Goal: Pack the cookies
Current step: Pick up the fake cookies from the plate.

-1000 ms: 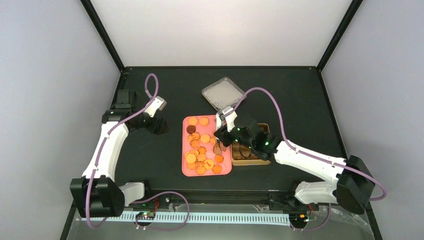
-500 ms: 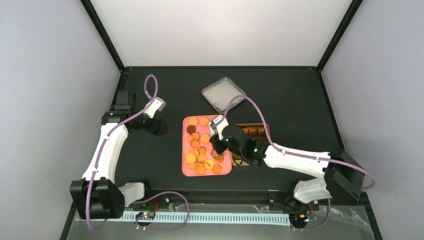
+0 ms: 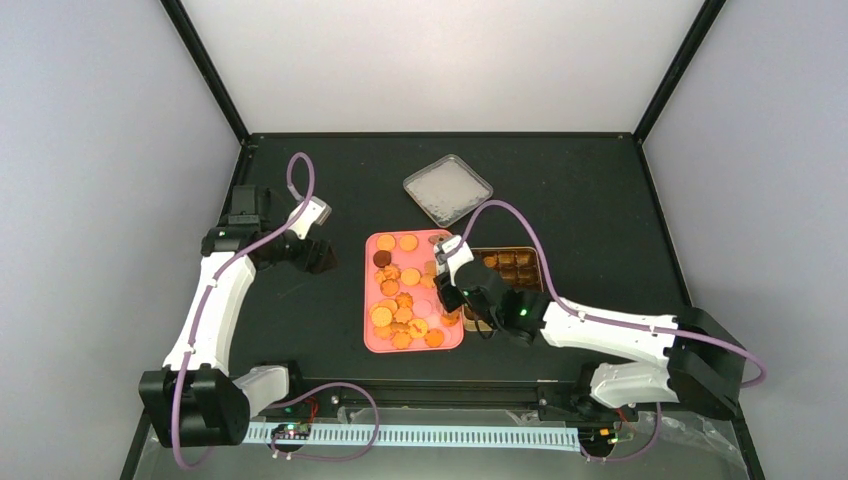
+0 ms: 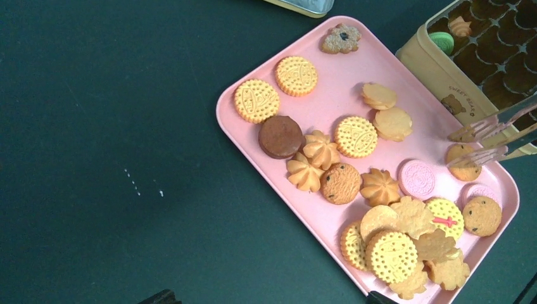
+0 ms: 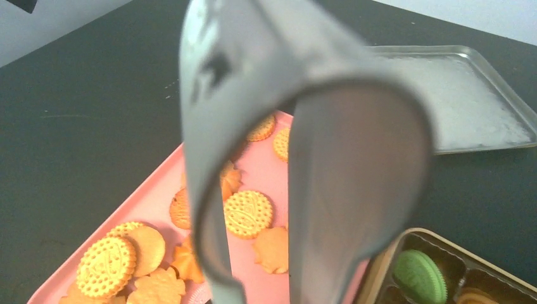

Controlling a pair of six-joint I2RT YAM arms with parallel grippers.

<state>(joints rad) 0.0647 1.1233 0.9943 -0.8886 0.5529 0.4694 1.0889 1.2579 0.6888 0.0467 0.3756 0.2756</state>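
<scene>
We are mid-pick. The right tool, closed partway on the bent end of the grey metal tongs, holds their forked tips apart at one small golden round cookie by the right edge of the pink rectangular plastic tray. Most of the small round cookies lie on that tray. A green cookie already sits in the cream compartmented tin just beside it. The left tool hangs wide open and empty over the black tabletop. Next, we judge, the tongs must pinch that cookie and carry it to a free compartment.
</scene>
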